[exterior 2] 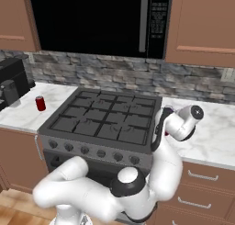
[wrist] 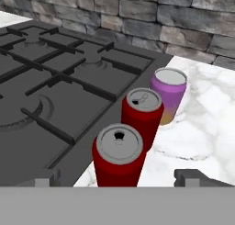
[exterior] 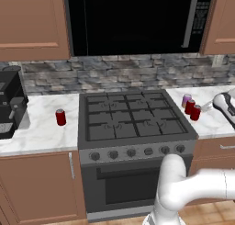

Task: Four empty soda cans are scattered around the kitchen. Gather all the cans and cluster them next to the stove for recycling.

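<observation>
Three soda cans stand in a row on the marble counter just right of the stove (exterior: 133, 116): a purple-pink can (exterior: 186, 100) at the back, a red can (exterior: 190, 106) in the middle and a red can (exterior: 196, 112) at the front. In the hand view the front red can (wrist: 119, 157) stands upright between the wide-apart fingers of my gripper (wrist: 118, 177), which is open. Behind it are the second red can (wrist: 142, 111) and the purple-pink can (wrist: 170, 95). My gripper (exterior: 207, 107) reaches in from the right. A further red can (exterior: 60, 117) stands alone on the left counter.
A black microwave (exterior: 137, 19) hangs over the stove, with a stone backsplash behind. A black coffee machine (exterior: 10, 104) stands at the far left of the left counter (exterior: 46, 132). The right counter (wrist: 202, 132) has bare marble beyond the cans.
</observation>
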